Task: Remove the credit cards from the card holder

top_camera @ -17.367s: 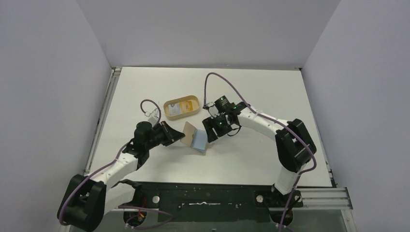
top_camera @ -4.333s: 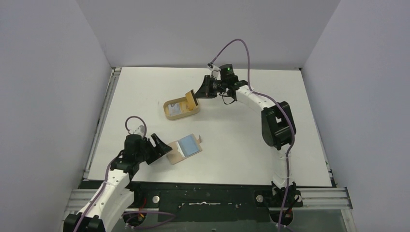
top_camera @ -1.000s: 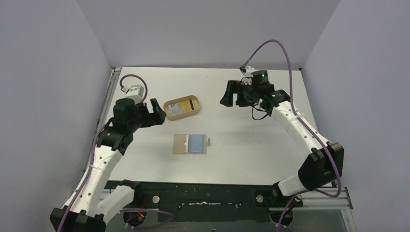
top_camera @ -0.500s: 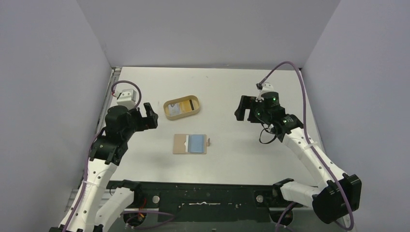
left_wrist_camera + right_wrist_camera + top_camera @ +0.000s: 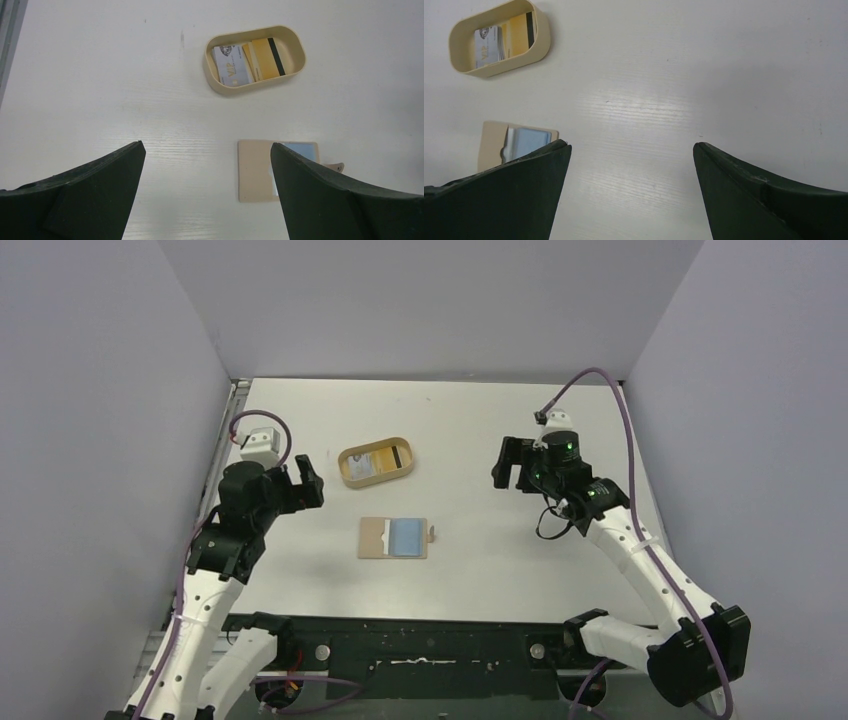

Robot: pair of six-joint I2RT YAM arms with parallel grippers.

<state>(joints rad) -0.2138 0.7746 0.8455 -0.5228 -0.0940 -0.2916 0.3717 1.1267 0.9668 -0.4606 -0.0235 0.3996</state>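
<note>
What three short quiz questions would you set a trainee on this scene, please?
1. True or false: the light blue card lies in the open card holder.
2. What does the oval tray hold? A: nothing. B: white and yellow cards. C: the card holder.
3. Fill in: the left gripper and the right gripper both have their jaws ____.

Key: 1 true; 2 B; 3 open.

Small tan leather-like bifold card holder (image 5: 374,538) is laid open and flat on the white table (image 5: 500,570), snap tab (image 5: 432,533) sticking out at its right edge. Thin light-blue rectangular credit card (image 5: 406,536) is seated in its right half, not yet removed.
</note>
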